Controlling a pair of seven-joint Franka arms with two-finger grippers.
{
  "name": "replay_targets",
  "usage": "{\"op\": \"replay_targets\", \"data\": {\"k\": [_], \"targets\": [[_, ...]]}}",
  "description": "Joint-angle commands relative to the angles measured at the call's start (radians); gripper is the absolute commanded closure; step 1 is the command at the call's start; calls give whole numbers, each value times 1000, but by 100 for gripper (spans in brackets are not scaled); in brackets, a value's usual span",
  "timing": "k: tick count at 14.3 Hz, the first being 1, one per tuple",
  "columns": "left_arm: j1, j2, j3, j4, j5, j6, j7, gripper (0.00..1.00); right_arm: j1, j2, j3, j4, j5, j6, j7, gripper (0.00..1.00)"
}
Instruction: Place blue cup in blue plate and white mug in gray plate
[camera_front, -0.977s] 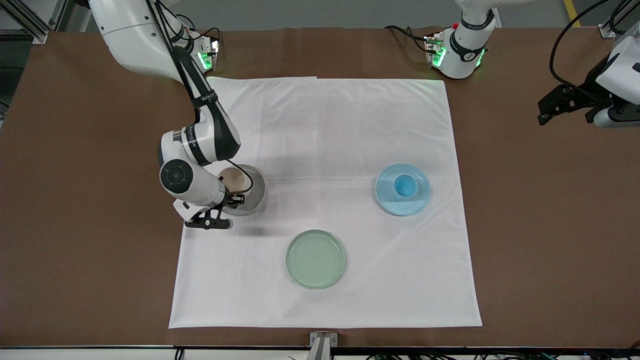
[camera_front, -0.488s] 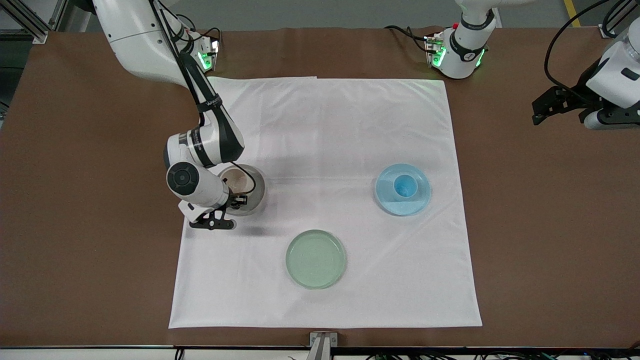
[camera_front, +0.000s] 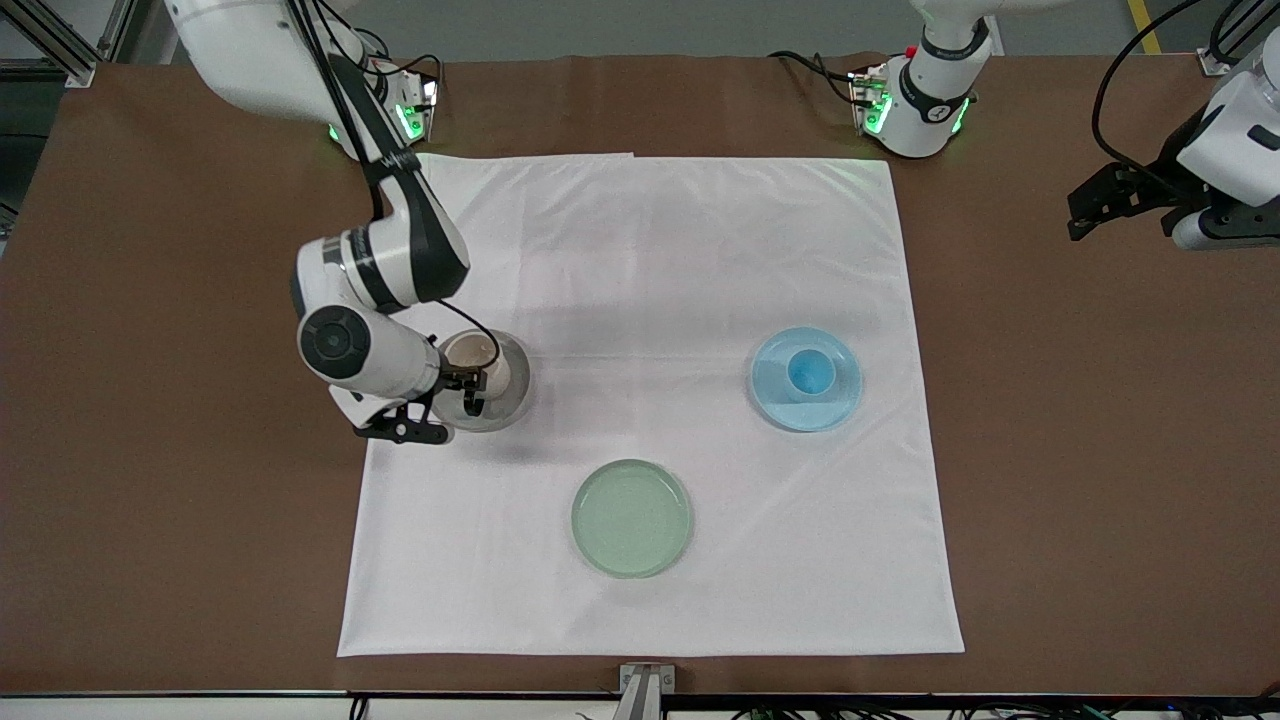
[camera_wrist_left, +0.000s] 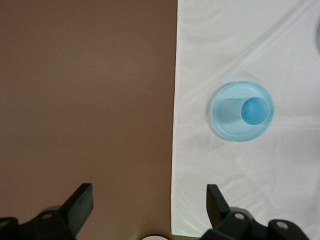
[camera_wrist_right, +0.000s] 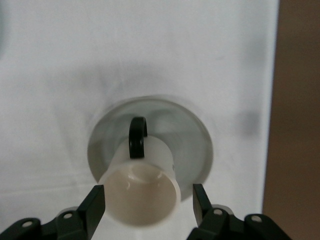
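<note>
A brown tabletop (camera_front: 150, 400) carries a white cloth (camera_front: 650, 250) with three plates on it; the blue cup (camera_front: 810, 372) stands upright in the blue plate (camera_front: 840, 405), toward the left arm's end, and a pale green plate (camera_front: 632, 518) lies nearer the front camera. The white mug (camera_front: 478, 362) stands upright on the gray plate (camera_front: 510, 395), its long axis vertical and mouth up; in the right wrist view its dark handle (camera_wrist_right: 137, 136) points away from the wrist. The right gripper (camera_wrist_right: 146, 205) hangs over the mug, fingers (camera_wrist_right: 92, 207) spread wide to either side of its rim, apparently touching nothing. The step in hand looks like the release; it is best finished by rising straight up, fingers kept apart, so neither one tips the mug. The left gripper (camera_wrist_left: 147, 205) waits over bare tabletop at the cloth's edge, fingers wide apart and empty.
</note>
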Motion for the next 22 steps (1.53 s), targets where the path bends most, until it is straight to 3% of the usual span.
{"op": "replay_targets", "data": {"k": [1, 4, 8, 13, 19, 22], "targets": [[1, -20, 6, -11, -20, -16, 28, 0, -70, -229, -2, -57, -43, -190, 6, 0], [0, -14, 3, -11, -20, -18, 20, 0, -211, -372, -2, -63, -49, -333, -158, 0], [0, -14, -1, -8, -82, -19, 9, 0, -400, -441, 0, -97, -61, -344, -379, 0], [9, -20, 11, 32, -76, -51, 20, 0, -419, -438, 0, -42, -105, -327, -388, 0], [9, -20, -3, 6, 11, -45, 5, 0, -423, -383, -2, 182, -112, -339, -384, 0], [9, -20, -6, 1, 13, -31, 5, 0, -442, -383, 0, 220, -98, -341, -387, 0]]}}
